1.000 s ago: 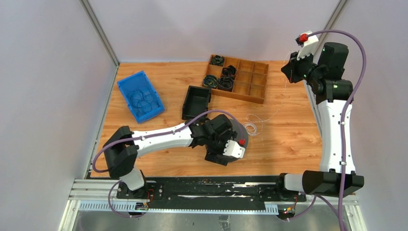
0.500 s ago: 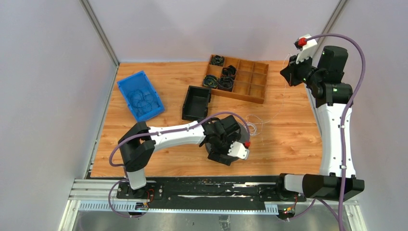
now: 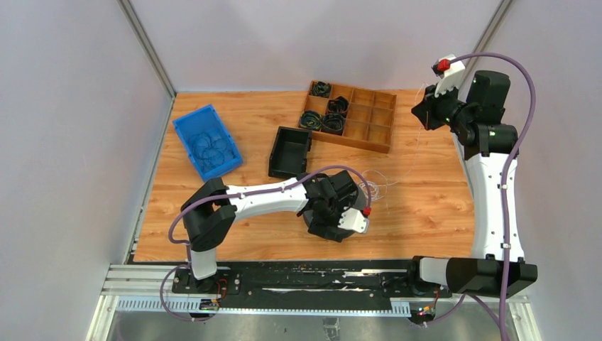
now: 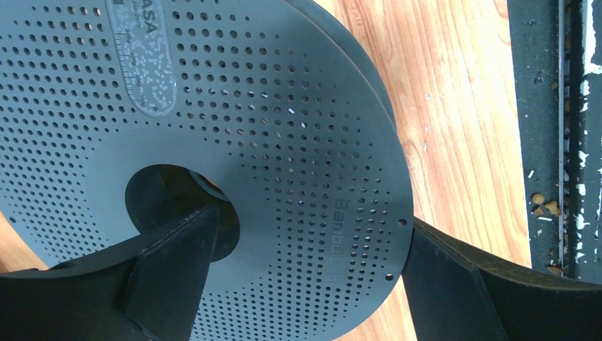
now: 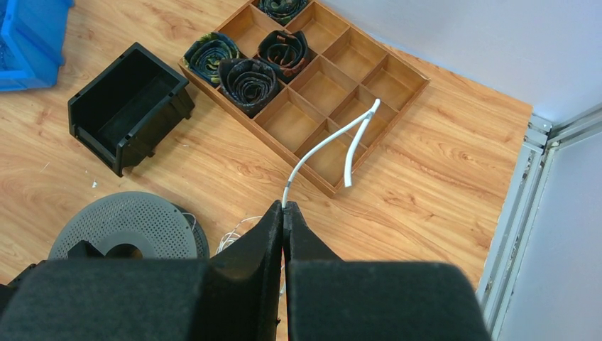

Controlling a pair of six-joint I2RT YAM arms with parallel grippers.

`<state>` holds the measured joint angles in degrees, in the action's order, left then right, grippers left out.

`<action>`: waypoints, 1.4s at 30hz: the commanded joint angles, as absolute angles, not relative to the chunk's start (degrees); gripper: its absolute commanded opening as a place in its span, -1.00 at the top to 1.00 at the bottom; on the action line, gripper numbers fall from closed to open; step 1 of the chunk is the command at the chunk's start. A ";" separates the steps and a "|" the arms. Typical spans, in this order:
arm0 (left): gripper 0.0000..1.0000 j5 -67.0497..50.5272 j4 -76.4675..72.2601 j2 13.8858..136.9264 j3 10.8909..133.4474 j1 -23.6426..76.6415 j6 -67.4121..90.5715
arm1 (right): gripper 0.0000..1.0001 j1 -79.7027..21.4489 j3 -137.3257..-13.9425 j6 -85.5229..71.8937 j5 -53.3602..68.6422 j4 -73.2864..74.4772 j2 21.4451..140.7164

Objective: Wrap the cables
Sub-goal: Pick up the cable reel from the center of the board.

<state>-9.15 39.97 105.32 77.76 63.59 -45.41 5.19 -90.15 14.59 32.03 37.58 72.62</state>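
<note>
The cables are one thin white wire: a small loose tangle (image 3: 376,186) (image 5: 234,231) lies on the wood just right of a grey perforated spool (image 3: 312,217) (image 4: 270,106) (image 5: 128,220). From there a strand rises to my right gripper (image 3: 424,110) (image 5: 284,206). That gripper hangs high at the back right, shut on the wire, whose thicker white end (image 5: 326,142) sticks out past the fingertips. My left gripper (image 3: 328,213) (image 4: 310,224) sits on the spool with its jaws wide. One finger (image 4: 177,263) is in the hub hole and the other (image 4: 454,284) is outside the rim.
A blue bin (image 3: 186,128) with thin blue wires stands at the back left. A black bin (image 3: 291,150) (image 5: 128,106) is beside it. A wooden divided tray (image 3: 376,117) (image 5: 334,85) holds dark coiled bundles. A metal rail (image 3: 284,280) runs along the near edge.
The left arm's elbow has swung right and its wrist has turned over the spool. The tangle beside the spool looks about the same size. The right gripper has shifted slightly, still shut on the wire.
</note>
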 commanded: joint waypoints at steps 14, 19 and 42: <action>-0.17 -10.78 39.75 99.16 77.52 64.57 -37.43 | 0.99 5.89 -90.92 14.55 34.01 37.33 72.13; 0.02 -13.34 38.01 94.62 75.85 64.60 -33.64 | 0.99 5.81 -91.64 13.67 34.69 37.50 72.83; 0.54 -49.25 -8.56 75.72 51.19 45.64 22.59 | 0.99 -2.11 -96.94 16.16 26.75 44.80 80.51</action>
